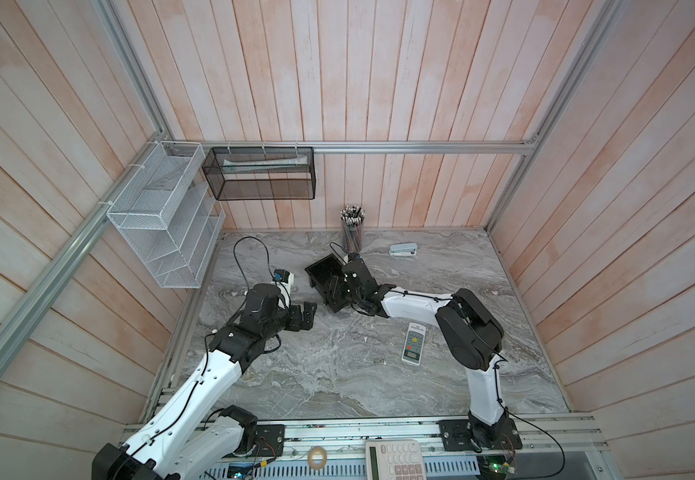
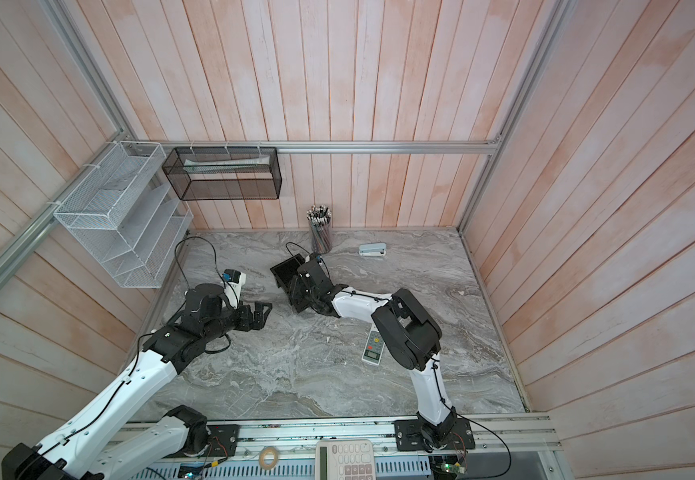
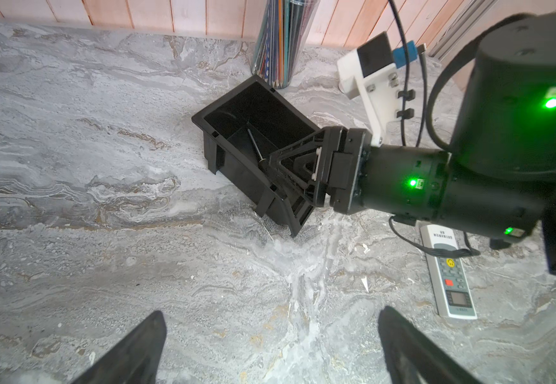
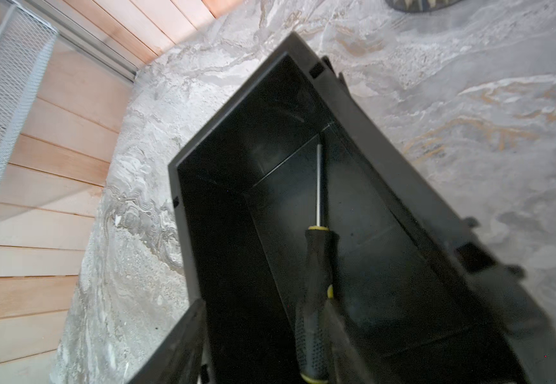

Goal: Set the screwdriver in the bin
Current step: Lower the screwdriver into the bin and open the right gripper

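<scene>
In both top views the right pincer hangs over the low end of the bin. The left pincer sits well apart, wide open and empty. In the left wrist view the screwdriver lies inside the bin, shaft pointing away from the right pincer. In the right wrist view that pincer's fingers stand parted, wider than the handle between them. The drop looks done; only pulling clear is left.

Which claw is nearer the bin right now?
Right. The right claw is over the bin, at its low end; the left claw hovers apart, off to its side.
</scene>
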Controlling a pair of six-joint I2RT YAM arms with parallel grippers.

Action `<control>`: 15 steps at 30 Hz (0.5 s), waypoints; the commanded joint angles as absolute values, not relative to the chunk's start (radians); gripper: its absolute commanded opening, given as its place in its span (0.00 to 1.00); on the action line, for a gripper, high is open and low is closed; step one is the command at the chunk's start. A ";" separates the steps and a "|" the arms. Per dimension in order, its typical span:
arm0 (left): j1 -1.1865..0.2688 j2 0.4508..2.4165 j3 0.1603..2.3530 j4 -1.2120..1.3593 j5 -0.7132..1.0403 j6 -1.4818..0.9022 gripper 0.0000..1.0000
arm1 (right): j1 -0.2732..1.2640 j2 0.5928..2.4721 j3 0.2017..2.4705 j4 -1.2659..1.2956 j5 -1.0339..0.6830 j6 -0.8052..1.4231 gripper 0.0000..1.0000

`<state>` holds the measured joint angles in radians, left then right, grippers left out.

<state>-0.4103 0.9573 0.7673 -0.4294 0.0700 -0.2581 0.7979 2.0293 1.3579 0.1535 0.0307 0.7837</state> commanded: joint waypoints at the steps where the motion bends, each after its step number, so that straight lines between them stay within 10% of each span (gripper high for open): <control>1: -0.405 0.937 0.750 -0.407 0.052 -0.259 1.00 | 0.803 1.955 1.344 0.164 0.059 0.747 0.69; 6: -0.405 0.939 0.750 -0.406 0.042 -0.255 1.00 | 0.802 1.844 1.308 0.169 0.103 0.667 0.97; 15: -0.405 0.935 0.747 -0.399 0.001 -0.259 1.00 | 0.738 1.529 1.090 0.201 0.339 0.448 0.98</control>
